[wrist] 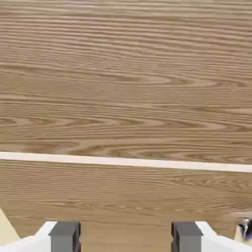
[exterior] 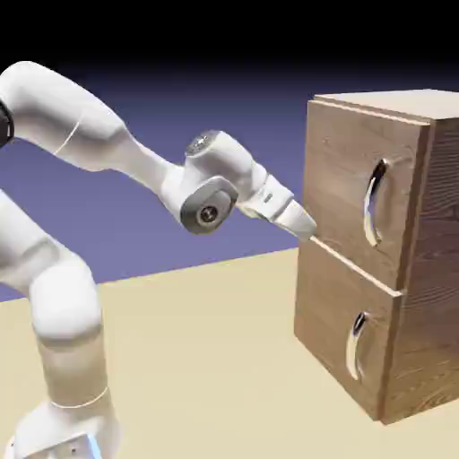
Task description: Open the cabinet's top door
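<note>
The cabinet [exterior: 430, 296] stands at the exterior view's right, light-brown wood grain with two stacked doors. The top door [exterior: 345, 179] carries a curved silver handle [exterior: 375, 204] near its right side. My gripper [exterior: 309, 235] points down and to the right at the front's left edge, right where the two doors meet, well left of that handle. In the hand view, wood grain [wrist: 126, 88] fills the picture, crossed by a pale seam [wrist: 126, 162]. My gripper [wrist: 125, 238] is open, and only wood shows between the grey fingertips [wrist: 64, 236].
The lower door [exterior: 336, 323] has a like silver handle [exterior: 356, 345]. A sliver of silver metal [wrist: 244, 229] shows at the hand view's lower right edge. The tan table [exterior: 206, 359] stretches between the robot's base and the cabinet.
</note>
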`<action>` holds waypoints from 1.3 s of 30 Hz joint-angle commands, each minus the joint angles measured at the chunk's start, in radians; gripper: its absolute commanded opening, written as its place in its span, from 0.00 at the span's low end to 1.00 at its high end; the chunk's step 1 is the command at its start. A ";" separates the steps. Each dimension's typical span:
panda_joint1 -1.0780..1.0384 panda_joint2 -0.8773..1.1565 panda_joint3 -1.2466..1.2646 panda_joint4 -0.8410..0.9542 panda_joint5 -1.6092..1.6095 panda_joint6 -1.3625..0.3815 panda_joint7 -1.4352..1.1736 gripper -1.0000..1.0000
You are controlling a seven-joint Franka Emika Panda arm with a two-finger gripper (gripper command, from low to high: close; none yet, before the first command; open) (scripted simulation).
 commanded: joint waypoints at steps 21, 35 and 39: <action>0.287 -0.194 -0.373 0.112 -0.914 -0.043 0.604 0.50; 0.478 -0.324 -0.622 0.187 -1.522 -0.071 1.006 0.50; 0.532 -0.361 -0.693 0.209 -1.696 -0.079 1.121 0.50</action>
